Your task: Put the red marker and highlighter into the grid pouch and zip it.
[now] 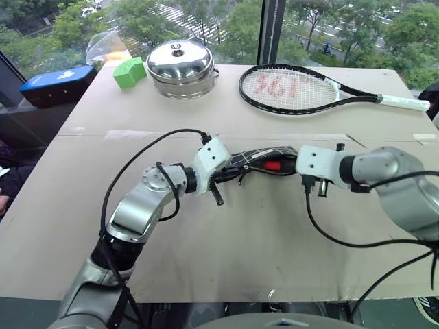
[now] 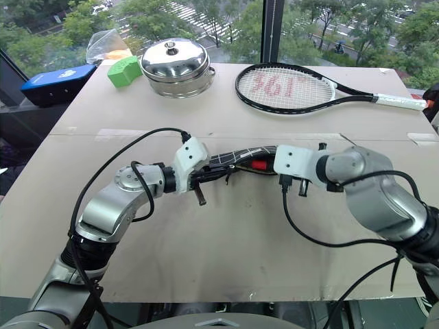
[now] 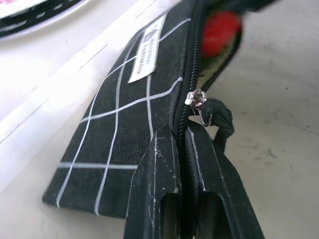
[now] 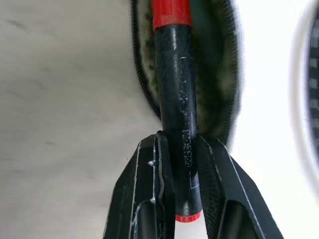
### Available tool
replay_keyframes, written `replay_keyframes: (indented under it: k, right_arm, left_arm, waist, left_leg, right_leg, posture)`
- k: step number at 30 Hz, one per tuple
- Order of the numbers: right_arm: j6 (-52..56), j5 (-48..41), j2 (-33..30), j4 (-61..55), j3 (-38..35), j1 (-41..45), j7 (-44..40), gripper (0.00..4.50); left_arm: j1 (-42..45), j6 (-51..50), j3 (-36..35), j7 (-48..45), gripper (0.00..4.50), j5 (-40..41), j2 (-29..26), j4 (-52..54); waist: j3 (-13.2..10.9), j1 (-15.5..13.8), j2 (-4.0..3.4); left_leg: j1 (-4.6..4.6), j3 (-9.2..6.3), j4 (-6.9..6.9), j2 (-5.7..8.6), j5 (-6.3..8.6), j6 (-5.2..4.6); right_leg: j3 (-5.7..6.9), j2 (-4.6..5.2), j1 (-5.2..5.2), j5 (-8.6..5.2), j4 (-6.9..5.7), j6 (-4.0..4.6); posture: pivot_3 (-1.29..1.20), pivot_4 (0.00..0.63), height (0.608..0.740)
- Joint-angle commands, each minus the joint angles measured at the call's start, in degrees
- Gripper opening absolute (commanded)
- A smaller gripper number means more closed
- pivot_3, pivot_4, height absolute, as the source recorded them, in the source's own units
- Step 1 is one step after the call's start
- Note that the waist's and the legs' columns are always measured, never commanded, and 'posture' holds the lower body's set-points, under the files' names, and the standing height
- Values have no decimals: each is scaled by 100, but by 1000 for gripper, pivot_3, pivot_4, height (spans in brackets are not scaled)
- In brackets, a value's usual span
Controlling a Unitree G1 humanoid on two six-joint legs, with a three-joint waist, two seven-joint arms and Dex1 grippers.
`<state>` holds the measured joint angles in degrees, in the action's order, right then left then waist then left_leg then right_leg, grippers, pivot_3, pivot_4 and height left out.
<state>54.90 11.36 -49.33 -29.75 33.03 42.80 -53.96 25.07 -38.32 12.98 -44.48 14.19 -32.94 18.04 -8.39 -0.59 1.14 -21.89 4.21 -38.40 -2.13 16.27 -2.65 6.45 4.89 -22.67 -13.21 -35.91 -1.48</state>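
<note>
Head views: I see the pouch (image 1: 255, 159) lying mid-table, nearer me than the racket (image 1: 291, 88), its mouth gaping toward my right. Left gripper (image 1: 230, 175) is at the pouch's left end; right gripper (image 2: 269, 164) is at the open end, where the marker's (image 1: 273, 165) red cap shows. Pot (image 1: 182, 67) and green block (image 1: 129, 72) sit far beyond the pouch, by the window. I can't find the highlighter.

Left wrist: both fingers (image 3: 149, 194) pinched tight on the pouch's zipper edge, just short of the zipper pull (image 3: 198, 102). White label (image 3: 148, 50) faces up beside the zipper.

Right wrist: fingers (image 4: 149, 199) clamped on the marker's black barrel near its tail. Its capped end pokes into the pouch's open mouth.
</note>
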Motion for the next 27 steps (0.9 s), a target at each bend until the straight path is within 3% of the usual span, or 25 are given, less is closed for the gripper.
replay_keyframes:
  k: [1,7,11,14,22,27]
  right_arm:
    - [31,455,375,223,494,455,123,176]
    - [-725,1083,1317,1237,1155,972,389,175]
    - [-1160,1199,1320,1497,1005,713,385,2072]
    - [-902,778,1347,1181,214,387,326,3482]
    - [2380,-1632,2477,-764,-2670,-792,-263,3482]
    - [3425,-2191,3190,-1103,-3228,-997,232,3482]
  left_arm:
    - [125,115,62,38,0,-53,84,224]
    - [124,42,99,140,0,-72,222,281]
    - [54,-72,-7,216,0,-39,248,352]
    - [13,-209,-148,297,0,27,248,346]
    - [155,-358,-308,416,0,122,334,181]
    - [245,-353,-305,386,0,136,348,106]
  waist:
    - [0,-5,0]
    - [0,-21,0]
    - [1,-28,1]
    - [1,-21,1]
    - [3,-24,0]
    - [3,-14,-2]
  left_leg:
    - [0,-2,1,-1,0,1]
    - [-3,3,-3,2,-1,1]
    - [-7,-3,-4,2,-1,1]
    - [-7,-2,-4,2,-1,1]
    - [-3,-16,-3,-3,-1,2]
    - [-1,-15,-2,1,0,1]
  right_leg:
    - [2,-2,0,0,-1,0]
    - [21,-2,0,0,-1,-1]
    - [31,0,1,0,0,-1]
    - [30,1,1,0,0,-1]
    - [34,0,9,1,-6,0]
    - [30,1,7,2,-11,2]
  posture:
    - [0,150,740]
    - [0,150,740]
    - [0,150,740]
    - [0,150,740]
    - [0,150,740]
    - [0,150,740]
